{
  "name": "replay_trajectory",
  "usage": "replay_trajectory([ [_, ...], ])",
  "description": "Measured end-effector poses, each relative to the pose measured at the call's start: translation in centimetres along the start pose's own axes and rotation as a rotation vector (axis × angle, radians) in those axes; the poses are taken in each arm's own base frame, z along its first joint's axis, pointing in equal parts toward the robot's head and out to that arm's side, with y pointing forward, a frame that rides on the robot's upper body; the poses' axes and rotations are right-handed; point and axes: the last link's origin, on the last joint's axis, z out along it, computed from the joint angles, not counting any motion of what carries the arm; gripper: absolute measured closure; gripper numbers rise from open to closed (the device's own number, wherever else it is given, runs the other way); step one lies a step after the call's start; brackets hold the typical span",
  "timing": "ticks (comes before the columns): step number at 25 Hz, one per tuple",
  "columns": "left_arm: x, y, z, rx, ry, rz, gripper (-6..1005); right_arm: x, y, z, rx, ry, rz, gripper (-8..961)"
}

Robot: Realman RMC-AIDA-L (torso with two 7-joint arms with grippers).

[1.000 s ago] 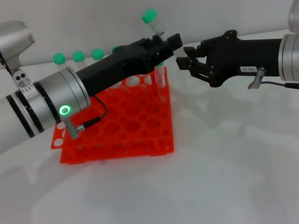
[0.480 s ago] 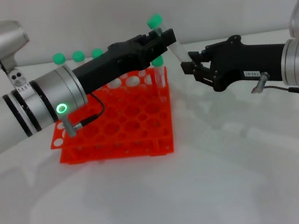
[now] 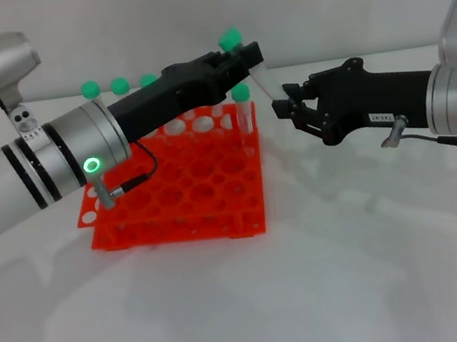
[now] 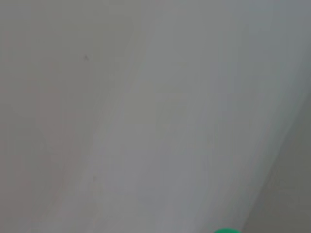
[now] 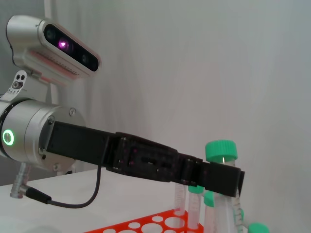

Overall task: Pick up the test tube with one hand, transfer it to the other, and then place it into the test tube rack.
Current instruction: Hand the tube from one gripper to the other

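Observation:
The test tube (image 3: 262, 82) hangs tilted above the rack's right back corner, green cap (image 3: 230, 39) up and tip pointing down to the right. My left gripper (image 3: 251, 55) is closing on it just below the cap. In the right wrist view the same tube (image 5: 222, 209) sits in the left gripper's fingers (image 5: 221, 176). My right gripper (image 3: 282, 105) is closed on the tube's lower end. The orange-red test tube rack (image 3: 178, 189) stands on the table under the left arm.
Several green-capped tubes (image 3: 119, 86) stand along the rack's back row, and one (image 3: 241, 98) in its right back corner. White table surface lies in front of and right of the rack. The left wrist view shows only white surface and a sliver of green cap (image 4: 227, 231).
The right gripper dropped slightly lower. The left gripper began to close on the tube.

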Motion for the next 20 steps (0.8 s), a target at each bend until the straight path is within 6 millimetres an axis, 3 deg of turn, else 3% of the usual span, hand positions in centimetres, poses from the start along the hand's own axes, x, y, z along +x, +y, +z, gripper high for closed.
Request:
replay_trajectory([
  [4, -0.1, 0.0, 0.0, 0.000, 0.000, -0.001, 655, 0.0, 0.0, 0.0, 0.002, -0.002, 0.000, 643],
  [10, -0.1, 0.0, 0.0, 0.001, 0.000, 0.011, 768, 0.1, 0.0, 0.2, 0.003, -0.002, 0.008, 636],
  [20, 0.0, 0.0, 0.1, -0.002, -0.004, 0.029, 780, 1.2, -1.0, 0.1, 0.028, 0.025, 0.065, 625],
])
